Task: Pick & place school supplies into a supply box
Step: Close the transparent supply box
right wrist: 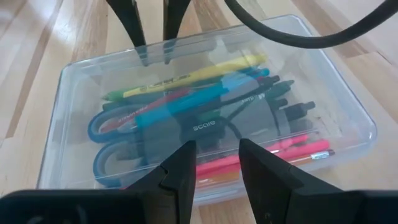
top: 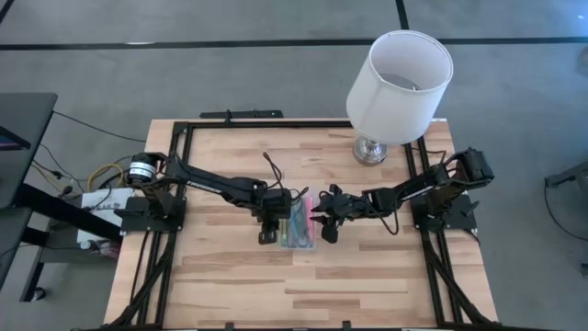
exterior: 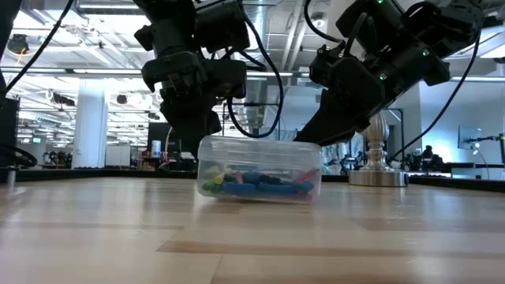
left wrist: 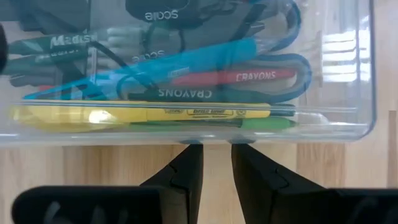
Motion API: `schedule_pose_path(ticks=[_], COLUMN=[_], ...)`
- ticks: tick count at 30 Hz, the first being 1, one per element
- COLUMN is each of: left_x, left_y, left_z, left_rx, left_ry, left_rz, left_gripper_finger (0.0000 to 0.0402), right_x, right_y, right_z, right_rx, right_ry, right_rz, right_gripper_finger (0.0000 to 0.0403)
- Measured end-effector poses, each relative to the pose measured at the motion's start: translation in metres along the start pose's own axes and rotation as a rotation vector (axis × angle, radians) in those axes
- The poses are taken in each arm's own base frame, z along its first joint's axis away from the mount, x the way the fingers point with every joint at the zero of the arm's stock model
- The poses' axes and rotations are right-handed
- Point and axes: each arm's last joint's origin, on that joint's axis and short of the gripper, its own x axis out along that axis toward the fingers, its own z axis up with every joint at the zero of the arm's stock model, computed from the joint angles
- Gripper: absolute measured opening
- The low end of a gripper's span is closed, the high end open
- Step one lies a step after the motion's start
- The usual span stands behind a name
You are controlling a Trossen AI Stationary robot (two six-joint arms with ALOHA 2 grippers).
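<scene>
The supply box (top: 300, 225) sits near the middle of the table (top: 230, 285), a little toward the far edge where the lamp (top: 397, 78) stands. It is a clear, flat case, and it looks full. Inside are the school supplies (right wrist: 205, 118): a yellow marker (left wrist: 143, 114), a green pen, a red crayon (left wrist: 249, 76), pink pens (right wrist: 292, 151) and the blue scissors (right wrist: 115, 134). No pens or pencils lie loose on the table in any view, so the picking looks about done.

The left gripper (top: 268, 226) is low at the box's left side. Its fingers (left wrist: 186, 171) are close together with only a thin gap, and the tips touch or almost touch the box wall. They hold nothing.

The right gripper (top: 328, 217) is at the box's right side, a bit above it. Its fingers (right wrist: 180, 168) stand a little apart and are empty.

What could go wrong? The box is light and the wood is smooth. If one gripper pushes harder than the other, the box could slide or turn toward a table edge. If a gripper pushes down on the rim, the box could tip and the pens could shift inside. The pens are piled up, but the clear lid is on, so a finger can't dip inside and flick one out.
</scene>
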Motion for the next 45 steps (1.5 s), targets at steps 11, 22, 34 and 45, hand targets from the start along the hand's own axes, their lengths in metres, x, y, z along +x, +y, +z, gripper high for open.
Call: schedule_pose_path(ticks=[11,22,34,45], left_x=[-0.002,-0.002,0.006,0.006], left_y=[0.01,0.011,0.012,0.03], left_z=[0.001,0.002,-0.003,-0.006], left_rx=[-0.025,-0.03,-0.072,-0.198], left_ry=[-0.006,-0.018,-0.065,-0.083], left_rz=[0.044,0.052,0.044,0.138], left_gripper_finger=[0.0077,0.0077,0.0077,0.0077], right_x=[0.0,0.0,0.0,0.0], right_y=[0.0,0.0,0.0,0.0], right_z=[0.0,-0.002,-0.002,-0.001], right_rx=[0.006,0.004,0.026,0.036], right_ry=[0.007,0.023,0.023,0.013], right_rz=[-0.001,-0.005,-0.003,0.001], right_gripper_finger=[0.0117,0.0117,0.0117,0.0117])
